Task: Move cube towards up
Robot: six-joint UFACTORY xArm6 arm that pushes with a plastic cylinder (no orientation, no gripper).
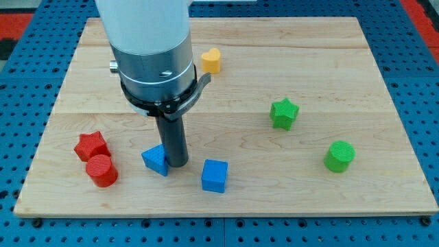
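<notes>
Cube [214,175], blue, sat near the wooden board's [384,103] bottom edge, just right of my tip [177,163]. No jaws existed on this rod to be apart or together. Touching my tip on its left was another blue block [156,160]. Farther left lay a red cylinder [101,171] and red star [91,145]. Well right sat a green cylinder [339,156] and green star [283,113]; farthest, a yellow block [211,60].

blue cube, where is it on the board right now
The blue cube sits near the view's bottom edge of the board, just left of centre, right of my tip and the other blue block.
</notes>
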